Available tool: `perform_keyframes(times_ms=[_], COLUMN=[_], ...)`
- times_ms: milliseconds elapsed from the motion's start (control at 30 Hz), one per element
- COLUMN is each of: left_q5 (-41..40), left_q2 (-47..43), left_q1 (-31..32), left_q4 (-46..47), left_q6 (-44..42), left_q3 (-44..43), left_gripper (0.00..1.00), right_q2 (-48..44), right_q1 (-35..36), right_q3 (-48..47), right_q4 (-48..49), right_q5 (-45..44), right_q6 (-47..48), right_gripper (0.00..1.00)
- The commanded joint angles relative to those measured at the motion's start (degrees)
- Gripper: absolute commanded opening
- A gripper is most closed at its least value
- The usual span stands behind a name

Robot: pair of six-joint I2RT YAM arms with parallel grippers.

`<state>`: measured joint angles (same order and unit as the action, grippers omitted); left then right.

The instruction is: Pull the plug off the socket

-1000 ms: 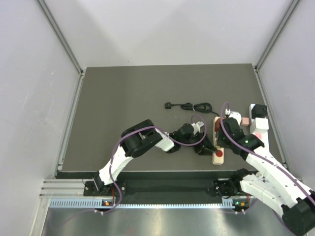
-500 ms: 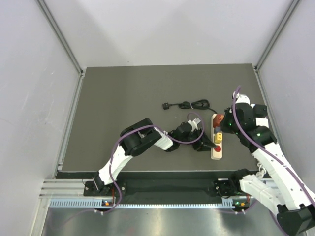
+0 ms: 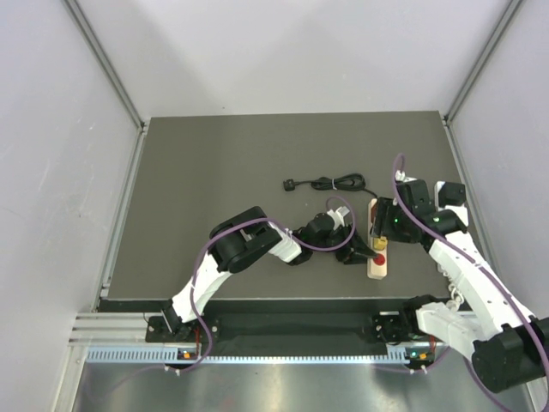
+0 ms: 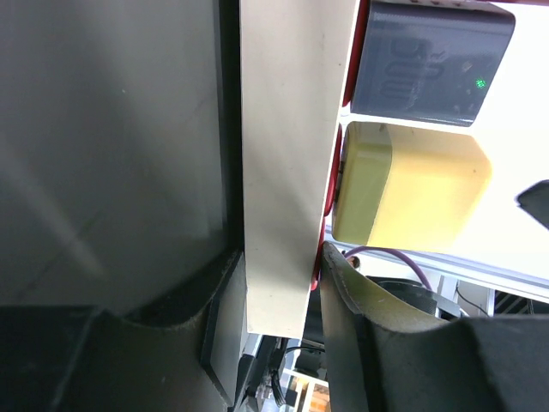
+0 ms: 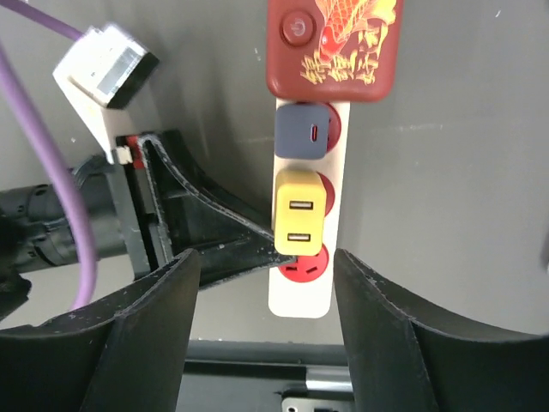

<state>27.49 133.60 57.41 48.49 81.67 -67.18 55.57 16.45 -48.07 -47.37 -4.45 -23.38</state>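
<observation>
Ahead of our right gripper [image 5: 266, 255], whose fingers are spread wide and empty, the yellow plug [image 5: 300, 210] sits plugged into the strip [image 5: 302, 300], a grey plug [image 5: 302, 133] just beyond it. Our left gripper [image 4: 279, 292] clamps the strip's end beside that yellow plug, one finger pressing each side.

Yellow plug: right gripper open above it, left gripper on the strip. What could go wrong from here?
1. The grey plug sits right beside the yellow plug; the open right gripper could catch both.
2. The left gripper pinches the power strip only at its end; a pull may tilt or lift it.
3. A left finger lies close by the yellow plug; the right gripper might strike it.
</observation>
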Motion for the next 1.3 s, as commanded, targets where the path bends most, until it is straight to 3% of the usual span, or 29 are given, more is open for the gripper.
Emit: perform_keyframes(times_ms=[0, 367, 667, 1000, 1267], left_q5=[-5.2, -5.2, -4.8, -4.9, -4.9], left_q2=[3.8, 3.8, 3.9, 3.9, 3.6], left_q1=[-1.2, -1.1, -1.1, -1.0, -0.9], left_q4=[-12.4, -12.0, -11.7, -11.7, -11.9], left_q6=[-1.2, -1.2, -1.2, -1.2, -1.2], left_q3=[3.5, 3.0, 3.0, 3.1, 3.0], left_gripper=[0.0, 0.0, 0.0, 0.0, 0.0], right_q2=[1.1, 6.6, 8.7, 8.8, 11.8], right_q1=[-1.5, -1.7, -1.8, -1.7, -1.7], right_q3=[0.8, 2.6, 5.4, 6.8, 7.9], right_q4=[1.1, 2.4, 6.3, 11.7, 12.6], right_q5=[2.1, 1.5, 1.4, -4.0, -2.1], right_q6=[0.5, -2.1, -4.3, -4.8, -4.5], right_gripper=[0.63, 0.5, 0.49, 0.38, 0.39])
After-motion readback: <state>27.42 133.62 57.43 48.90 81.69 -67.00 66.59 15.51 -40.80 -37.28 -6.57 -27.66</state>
